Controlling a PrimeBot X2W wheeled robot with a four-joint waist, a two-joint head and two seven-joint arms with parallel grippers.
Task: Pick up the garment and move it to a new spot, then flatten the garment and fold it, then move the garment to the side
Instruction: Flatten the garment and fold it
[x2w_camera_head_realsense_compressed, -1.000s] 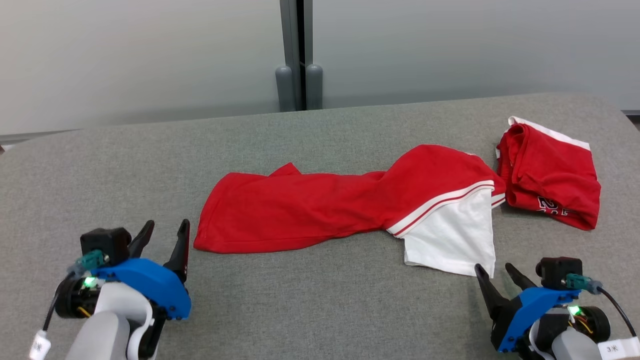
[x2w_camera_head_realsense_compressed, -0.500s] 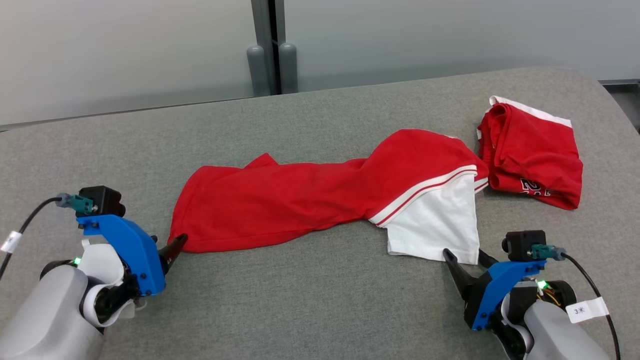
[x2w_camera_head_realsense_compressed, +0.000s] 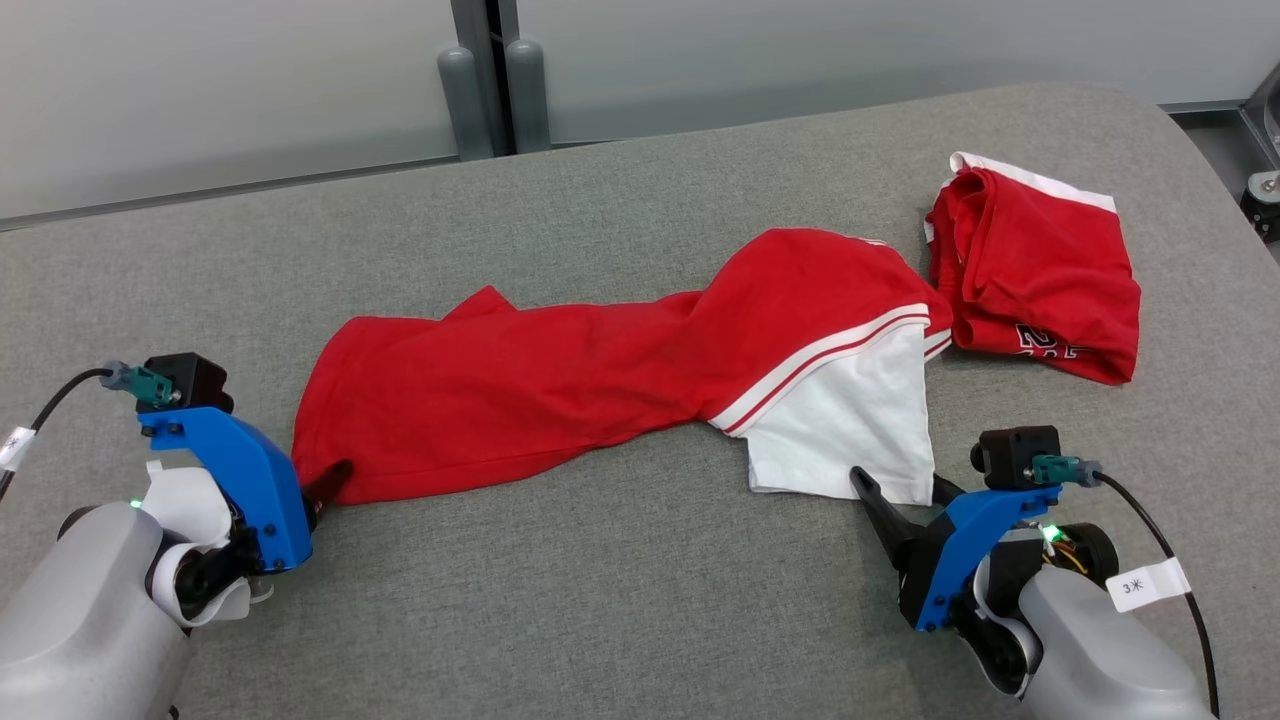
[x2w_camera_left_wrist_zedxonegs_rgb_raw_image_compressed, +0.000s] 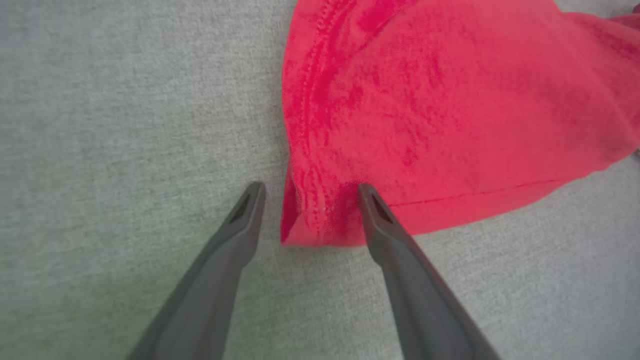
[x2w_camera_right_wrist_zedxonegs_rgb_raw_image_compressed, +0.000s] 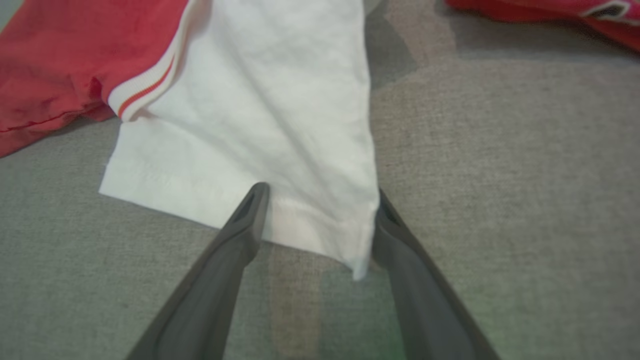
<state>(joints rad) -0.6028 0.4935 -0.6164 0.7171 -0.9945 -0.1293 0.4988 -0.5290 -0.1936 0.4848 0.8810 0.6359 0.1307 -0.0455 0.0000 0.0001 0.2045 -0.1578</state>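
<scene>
Both arms are now brought closer than a second ago, the left gripper (x2w_camera_left_wrist_zedxonegs_rgb_raw_image_compressed: 310, 189) being held open around the red corner of the garment (x2w_camera_head_realsense_compressed: 600, 385), the right gripper (x2w_camera_right_wrist_zedxonegs_rgb_raw_image_compressed: 320, 192) open around its white corner, so nothing is yet lifted, flattened or folded on the grey table (x2w_camera_head_realsense_compressed: 640, 610).

Left gripper (x2w_camera_left_wrist_zedxonegs_rgb_raw_image_compressed: 310, 187) and right gripper (x2w_camera_right_wrist_zedxonegs_rgb_raw_image_compressed: 320, 190) each carry two long dark-grey tapering fingers (x2w_camera_left_wrist_zedxonegs_rgb_raw_image_compressed: 400, 260) on a blue bracket (x2w_camera_head_realsense_compressed: 240, 470) dotted with screws (x2w_camera_head_realsense_compressed: 176, 428). Atop the bracket sits a black camera block (x2w_camera_head_realsense_compressed: 188, 380) with teal plug (x2w_camera_head_realsense_compressed: 150, 384) and black cable (x2w_camera_head_realsense_compressed: 72, 383); behind it, a pale grey forearm (x2w_camera_head_realsense_compressed: 80, 630), the right one bearing a white tag (x2w_camera_head_realsense_compressed: 1148, 583).
</scene>
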